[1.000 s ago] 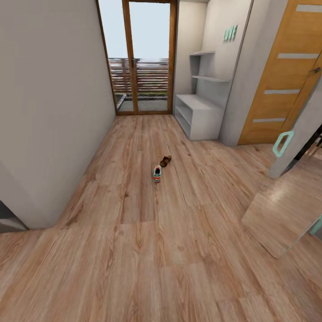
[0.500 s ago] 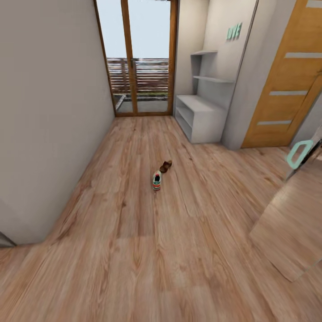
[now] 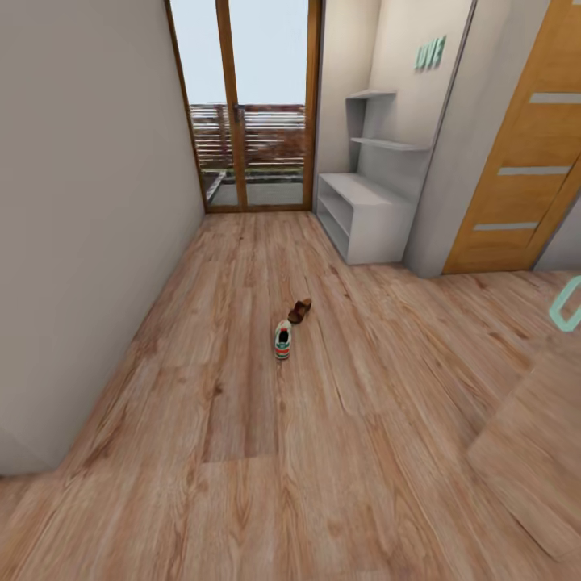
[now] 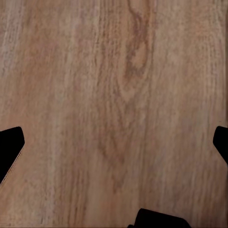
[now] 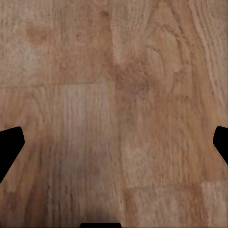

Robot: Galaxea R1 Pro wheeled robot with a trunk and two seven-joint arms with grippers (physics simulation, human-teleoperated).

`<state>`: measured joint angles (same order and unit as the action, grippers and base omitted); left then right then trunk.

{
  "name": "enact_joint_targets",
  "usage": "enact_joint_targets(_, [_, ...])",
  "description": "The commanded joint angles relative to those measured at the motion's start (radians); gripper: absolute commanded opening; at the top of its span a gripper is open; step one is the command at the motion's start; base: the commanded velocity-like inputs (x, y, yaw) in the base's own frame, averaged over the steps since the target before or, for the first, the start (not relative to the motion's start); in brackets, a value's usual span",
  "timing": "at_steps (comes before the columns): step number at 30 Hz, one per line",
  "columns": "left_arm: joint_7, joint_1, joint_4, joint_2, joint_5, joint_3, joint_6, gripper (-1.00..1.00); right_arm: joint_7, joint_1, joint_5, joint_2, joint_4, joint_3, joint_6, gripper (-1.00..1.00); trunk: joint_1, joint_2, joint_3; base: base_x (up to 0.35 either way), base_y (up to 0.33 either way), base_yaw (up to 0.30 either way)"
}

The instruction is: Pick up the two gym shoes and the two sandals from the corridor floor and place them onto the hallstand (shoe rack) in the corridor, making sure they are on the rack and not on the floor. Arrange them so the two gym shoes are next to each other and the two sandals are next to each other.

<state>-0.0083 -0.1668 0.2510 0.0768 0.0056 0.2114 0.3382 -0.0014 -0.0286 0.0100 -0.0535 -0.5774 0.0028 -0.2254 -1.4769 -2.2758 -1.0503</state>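
Open floor: wide bare planks of the corridor floor (image 3: 242,420) around the sneaker (image 3: 282,339) and sandal (image 3: 299,311).
Left side: wall (image 3: 89,202).
Right side: shoe rack (image 3: 363,214), wooden door (image 3: 524,161).
Far end: glass door (image 3: 250,105).
Sneaker and sandal: just beside each other.

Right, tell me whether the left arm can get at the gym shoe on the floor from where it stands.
Probably not yet. The gym shoe lies well ahead on the corridor floor, beside a sandal, while the left gripper hangs open over bare planks. Nothing blocks the way; the robot likely has to drive closer.
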Motion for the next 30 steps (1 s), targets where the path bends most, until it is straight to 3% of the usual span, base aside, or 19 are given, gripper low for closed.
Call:
enact_joint_targets(1, [-0.001,-0.001,-0.001,0.0,0.001,0.002,0.003,1.0,0.0,0.0,0.001,0.0,0.001,0.0,-0.003,1.0,0.0,0.0,-0.001,0.339,0.0,0.0])
enact_joint_targets(30, [0.0,0.0,-0.001,0.0,0.001,0.002,0.004,1.0,0.0,0.0,0.001,0.001,0.001,0.0,-0.003,1.0,0.0,0.0,-0.001,0.338,0.0,0.0])
